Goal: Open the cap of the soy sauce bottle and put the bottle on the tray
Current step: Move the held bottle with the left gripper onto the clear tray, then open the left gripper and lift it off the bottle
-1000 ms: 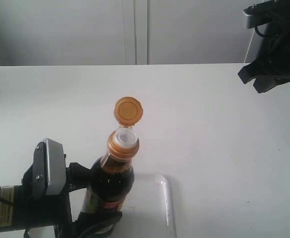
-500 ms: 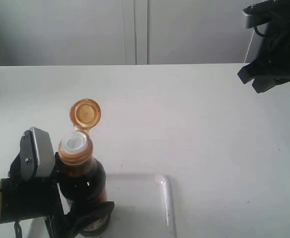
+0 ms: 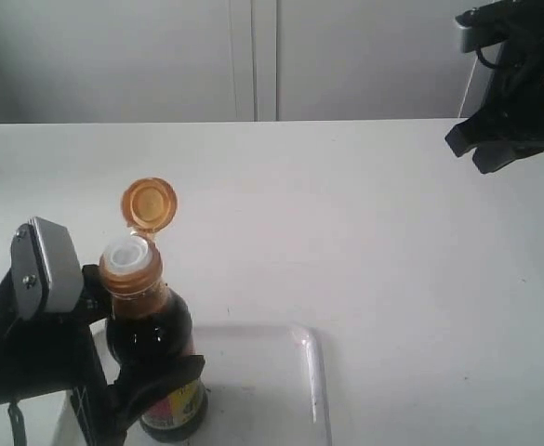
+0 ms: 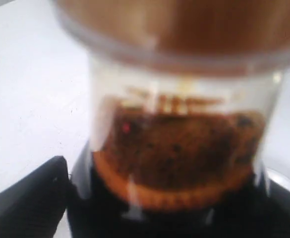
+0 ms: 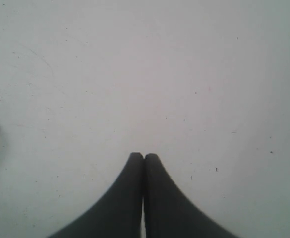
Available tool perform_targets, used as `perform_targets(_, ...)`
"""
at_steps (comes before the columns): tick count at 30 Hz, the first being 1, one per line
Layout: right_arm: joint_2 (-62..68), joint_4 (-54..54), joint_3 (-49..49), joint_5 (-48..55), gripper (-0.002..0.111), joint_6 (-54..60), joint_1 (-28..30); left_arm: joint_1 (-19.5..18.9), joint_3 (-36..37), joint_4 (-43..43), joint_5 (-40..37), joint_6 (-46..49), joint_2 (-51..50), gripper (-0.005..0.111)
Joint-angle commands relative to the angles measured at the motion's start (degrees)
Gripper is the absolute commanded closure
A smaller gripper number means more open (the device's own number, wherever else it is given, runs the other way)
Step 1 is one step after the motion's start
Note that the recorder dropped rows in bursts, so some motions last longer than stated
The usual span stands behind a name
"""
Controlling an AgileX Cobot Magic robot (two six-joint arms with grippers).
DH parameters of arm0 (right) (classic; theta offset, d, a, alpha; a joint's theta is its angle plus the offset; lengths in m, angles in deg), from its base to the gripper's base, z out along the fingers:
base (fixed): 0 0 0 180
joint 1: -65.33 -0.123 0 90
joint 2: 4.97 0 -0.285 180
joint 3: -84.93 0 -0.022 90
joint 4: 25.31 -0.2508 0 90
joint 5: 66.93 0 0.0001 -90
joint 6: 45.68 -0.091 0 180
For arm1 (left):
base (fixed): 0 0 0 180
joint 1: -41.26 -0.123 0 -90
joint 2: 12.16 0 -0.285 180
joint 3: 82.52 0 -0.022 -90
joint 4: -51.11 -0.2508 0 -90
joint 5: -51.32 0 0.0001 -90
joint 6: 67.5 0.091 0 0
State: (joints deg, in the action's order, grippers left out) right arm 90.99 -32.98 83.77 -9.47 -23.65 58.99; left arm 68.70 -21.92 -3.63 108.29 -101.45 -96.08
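Left tool (image 3: 146,400): bottom-left of ext view, black fingers clamped round the lower body of the soy sauce bottle (image 3: 151,358), one finger (image 3: 165,386) curling across the front just above the label. Grey wrist block sits just left of the bottle neck.
Left wrist cam: v close & blurred. Bottle neck (image 4: 179,148) fills the shot, dark liquid w/ brown foam line inside clear glass, orange collar overhead, black tool parts at both lower corners.
Soy sauce bottle: upright, maybe a touch tilted. Base over the near-left part of the tray (image 3: 313,372), but can't tell if it's touching the tray or held just above it. Red/yellow label low on the body, facing right-front.
Cap (image 3: 149,203): flipped open, standing up behind the white spout (image 3: 126,253), hinged to the orange collar. Inner face toward the cam.
Tray: translucent white, low rim, rounded far-right corner visible, runs off the bottom edge. Lies on the white surface (image 3: 374,232).
Right tool (image 5: 144,157): far right, top of ext view (image 3: 495,149), raised over the surface, well apart from bottle & tray. Wrist cam shows both black fingertips pressed together, nothing between them, bare white surface below.
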Motion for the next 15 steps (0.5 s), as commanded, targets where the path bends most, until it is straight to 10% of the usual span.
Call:
perform_targets(1,-0.5,-0.4,-0.3,-0.4,0.108,0.7,0.1,0.0,0.1,-0.1,-0.1,-0.8,3.4,0.021)
perform_targets(15,-0.5,-0.4,-0.3,-0.4,0.108,0.8,0.1,0.0,-0.1,6.1,1.6,-0.6,11.7,0.021)
